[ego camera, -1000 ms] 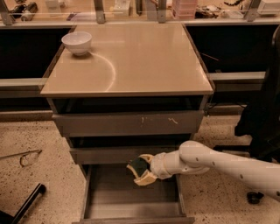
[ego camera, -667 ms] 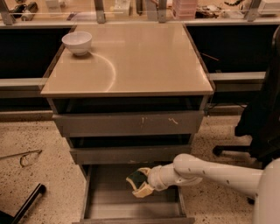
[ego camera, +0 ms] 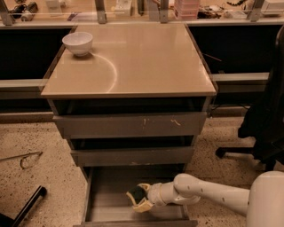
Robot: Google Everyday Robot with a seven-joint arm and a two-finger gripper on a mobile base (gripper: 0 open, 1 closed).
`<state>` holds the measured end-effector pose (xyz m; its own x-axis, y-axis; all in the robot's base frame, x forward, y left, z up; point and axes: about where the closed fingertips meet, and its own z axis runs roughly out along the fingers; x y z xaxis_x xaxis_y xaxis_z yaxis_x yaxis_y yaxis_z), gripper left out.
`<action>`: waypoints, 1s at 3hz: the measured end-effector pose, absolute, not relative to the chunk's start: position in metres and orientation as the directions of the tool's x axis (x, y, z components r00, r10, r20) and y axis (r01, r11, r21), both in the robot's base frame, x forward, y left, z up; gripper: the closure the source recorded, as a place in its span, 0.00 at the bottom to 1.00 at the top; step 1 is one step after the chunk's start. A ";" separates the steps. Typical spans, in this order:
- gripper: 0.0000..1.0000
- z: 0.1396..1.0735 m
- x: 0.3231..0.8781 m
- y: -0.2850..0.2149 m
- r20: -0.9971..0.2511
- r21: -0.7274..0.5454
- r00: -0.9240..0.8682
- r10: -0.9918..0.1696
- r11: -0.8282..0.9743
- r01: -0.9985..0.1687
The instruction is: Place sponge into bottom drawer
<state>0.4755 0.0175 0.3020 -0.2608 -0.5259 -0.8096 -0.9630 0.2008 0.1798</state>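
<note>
While checking progress, found the bottom drawer [ego camera: 111,197] pulled open and the gripper [ego camera: 138,200] reaching into it from the right, low over the grey floor near its middle. Found the gripper clamped narrow on the sponge [ego camera: 141,193], with the dark scouring face showing between the pale fingers. Could not tell whether the sponge touches the drawer floor or hangs just above it. Judged transport essentially done, with the sponge inside the drawer's walls. Judged as outstanding: opening the gripper to release, then drawing the arm [ego camera: 208,193] clear without dragging the sponge out or striking the front of the middle drawer [ego camera: 133,156] directly overhead. Noted the top drawer [ego camera: 128,125] and the middle drawer each with a dark gap above its flat front. Noted a smooth tan counter [ego camera: 142,62] atop the cabinet, carrying a white bowl [ego camera: 77,43] at the rear left corner, well apart from the work. Noted speckled beige flooring [ego camera: 49,186] around the cabinet, with a thin wire-like item [ego camera: 24,158] and a dark bar [ego camera: 26,206] lying to the left, a black chair [ego camera: 266,115] to the right, and a cluttered shelf [ego camera: 133,6] behind the counter.
</note>
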 end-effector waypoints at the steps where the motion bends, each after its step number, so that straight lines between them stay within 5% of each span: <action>1: 1.00 0.302 0.476 0.018 -0.810 0.180 -0.261 -0.526 0.201 -0.963; 3: 1.00 0.227 0.482 0.023 -0.807 0.240 -0.343 -0.482 0.263 -0.934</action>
<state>0.4816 0.0228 0.2268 -0.3426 -0.4816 -0.8066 -0.9345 0.2633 0.2396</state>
